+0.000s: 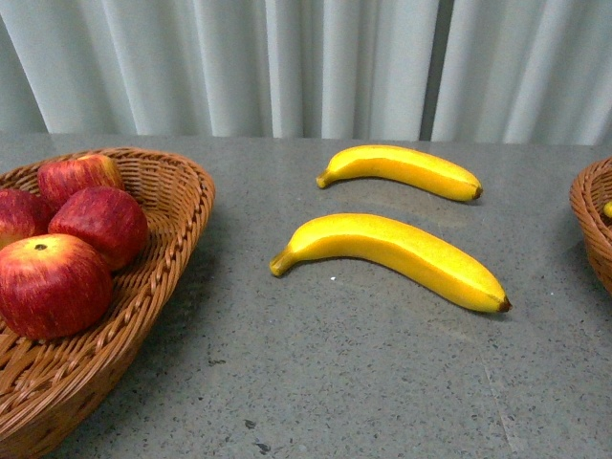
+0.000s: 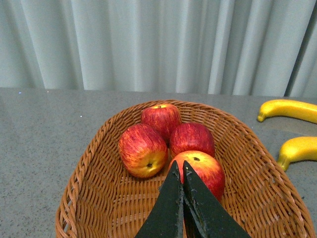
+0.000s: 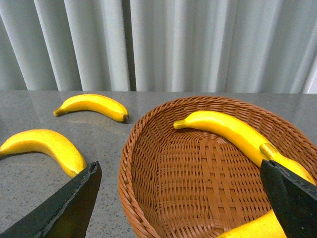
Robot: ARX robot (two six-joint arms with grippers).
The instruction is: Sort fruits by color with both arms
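Front: neither arm in frame. Four apples (image 1: 53, 282) sit in the left basket (image 1: 182, 239), so red looks sorted. Near banana (image 1: 397, 253) and far banana (image 1: 402, 169) lie loose on the bench (image 1: 335, 382), apart from each other, between the baskets. Those are the unsorted yellow. Right basket (image 1: 585, 225) is barely in at the edge.

Left wrist: left gripper (image 2: 179, 166) is pinched shut with nothing in it, hanging over the apples. Reads as parked, since I see no red on the bench for it to fetch.

Right wrist: right gripper (image 3: 179, 171) is spread wide and empty over the right basket, which holds binned bananas (image 3: 223, 126), at least two. The wide spread fits a release, or prep for the next pick. Both loose bananas lie on the bench outside the rim, so they're likely this arm's job. The near one looks the easier reach.
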